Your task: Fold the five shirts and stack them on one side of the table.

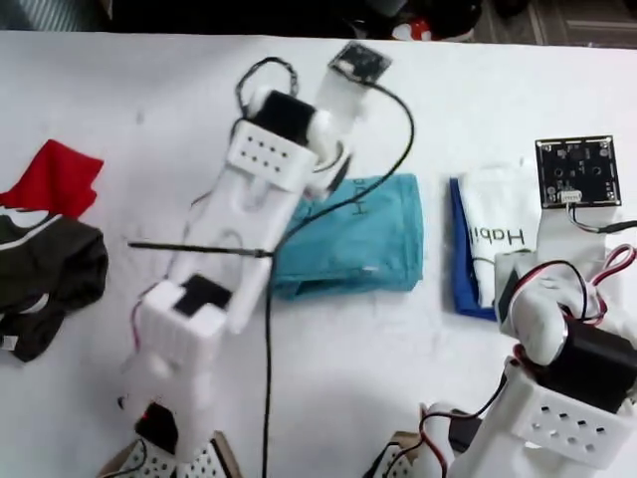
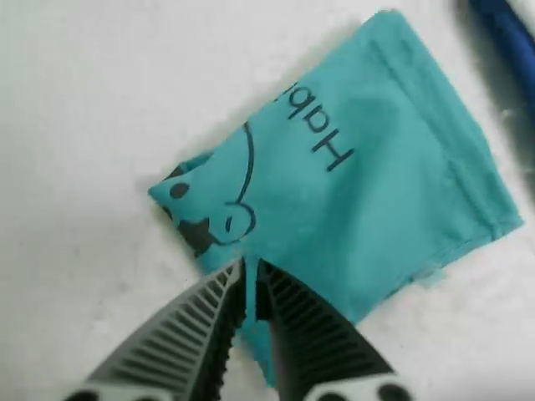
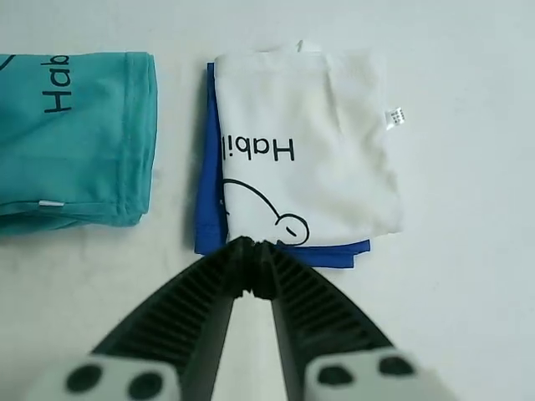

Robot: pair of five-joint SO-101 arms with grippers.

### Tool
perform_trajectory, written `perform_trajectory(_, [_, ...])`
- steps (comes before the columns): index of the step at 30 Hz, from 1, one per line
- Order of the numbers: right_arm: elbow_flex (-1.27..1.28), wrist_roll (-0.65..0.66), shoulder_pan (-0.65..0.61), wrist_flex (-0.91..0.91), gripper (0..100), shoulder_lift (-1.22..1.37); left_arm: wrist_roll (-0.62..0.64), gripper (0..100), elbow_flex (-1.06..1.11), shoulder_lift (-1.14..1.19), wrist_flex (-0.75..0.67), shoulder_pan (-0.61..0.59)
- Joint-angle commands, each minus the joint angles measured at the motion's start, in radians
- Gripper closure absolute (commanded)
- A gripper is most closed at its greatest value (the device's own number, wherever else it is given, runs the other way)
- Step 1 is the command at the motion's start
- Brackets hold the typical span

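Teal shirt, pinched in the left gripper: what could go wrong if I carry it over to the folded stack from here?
1. The left gripper seems to pinch only the edge of the teal shirt, so lifting may let the fold fall open or the cloth slip free.
2. The right gripper hangs shut by the stack of white shirt on blue shirt; it may block the drop or bump the other arm.

The white shirt (image 3: 309, 142) hides most of the blue shirt (image 3: 207, 209); the high view's edge crops the black shirt (image 1: 55, 264).
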Motion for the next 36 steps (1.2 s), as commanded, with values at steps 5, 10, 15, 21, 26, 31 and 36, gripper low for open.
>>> perform_trajectory(5, [0.017,0.0,0.002,0.019,98.1,-0.007,-0.021,96,0.493,-0.292,-0.086,-0.001])
perform_trajectory(10, [0.017,0.0,0.008,0.021,98.1,-0.008,-0.029,96,0.703,-0.283,-0.155,0.048])
perform_trajectory(15, [0.017,0.002,0.01,0.022,98.1,-0.018,-0.029,96,0.965,-0.237,-0.341,-0.004])
perform_trajectory(21, [0.043,0.006,0.002,0.022,98.1,-0.074,-0.031,98,1.088,-0.269,-0.381,-0.03])
perform_trajectory(26, [0.098,0.006,0.002,0.022,98.1,-0.105,-0.029,98,0.979,-0.41,-0.305,-0.024])
perform_trajectory(31, [0.098,0.008,0.002,0.021,98.1,-0.119,-0.025,97,0.824,-0.529,-0.209,-0.024])
perform_trajectory(36, [0.106,0.008,-0.01,0.019,98.1,-0.105,-0.02,98,0.698,-0.59,-0.106,-0.143])
